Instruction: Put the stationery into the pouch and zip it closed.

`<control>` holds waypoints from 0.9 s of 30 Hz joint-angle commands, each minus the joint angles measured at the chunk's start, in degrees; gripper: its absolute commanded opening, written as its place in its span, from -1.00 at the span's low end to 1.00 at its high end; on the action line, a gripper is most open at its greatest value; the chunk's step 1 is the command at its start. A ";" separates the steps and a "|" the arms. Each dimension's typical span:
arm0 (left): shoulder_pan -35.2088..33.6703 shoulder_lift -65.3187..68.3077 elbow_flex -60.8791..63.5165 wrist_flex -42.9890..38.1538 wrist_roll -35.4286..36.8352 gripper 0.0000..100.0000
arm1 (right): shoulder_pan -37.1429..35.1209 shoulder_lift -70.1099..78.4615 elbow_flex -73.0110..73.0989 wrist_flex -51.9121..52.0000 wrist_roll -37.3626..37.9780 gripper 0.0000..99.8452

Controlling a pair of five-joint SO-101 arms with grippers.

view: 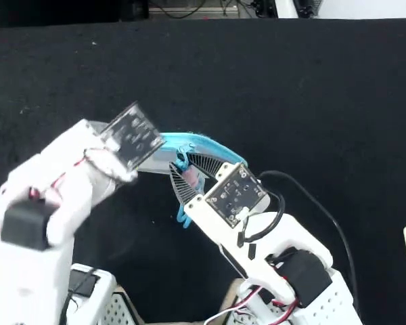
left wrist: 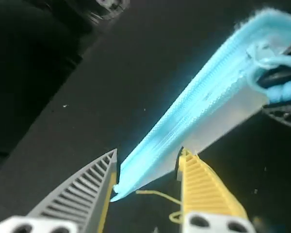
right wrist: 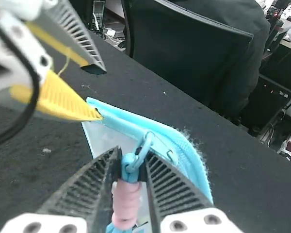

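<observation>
Pouch [left wrist: 199, 107] end between spread left fingers [left wrist: 199, 184]; right fingers [right wrist: 87, 189] clamp zip pull [right wrist: 131, 167] (blue).

1. We find the high view fixed overhead, looking steeply down on the table [view: 311, 88].
2. The left wrist view sights closely along the pouch [left wrist: 194, 107].
3. The right wrist view faces the table's far edge, close over the zip pull [right wrist: 136, 159]; all share the pouch.

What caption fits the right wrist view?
Right pincer pinches the zipper pull; left pincer sits at the far corner of the blue pouch.
</observation>
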State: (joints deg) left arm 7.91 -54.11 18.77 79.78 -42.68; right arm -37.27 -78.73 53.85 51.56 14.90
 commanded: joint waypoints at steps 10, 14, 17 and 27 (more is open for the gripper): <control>3.65 9.85 -1.19 -4.31 -2.37 -0.60 | -0.44 0.04 -2.42 3.69 0.70 -0.98; 3.47 9.85 4.26 -8.53 1.41 -0.60 | -0.44 -3.91 -1.80 5.19 0.70 -0.98; 4.88 9.85 8.40 -10.73 2.73 -0.60 | -0.44 -8.57 -1.54 5.54 0.70 -0.98; 11.56 -3.08 22.37 -11.16 7.65 -0.60 | -0.35 -19.47 6.11 8.70 1.85 -0.98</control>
State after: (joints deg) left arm 16.09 -49.71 35.47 68.97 -37.85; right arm -37.19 -96.22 59.30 60.44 15.16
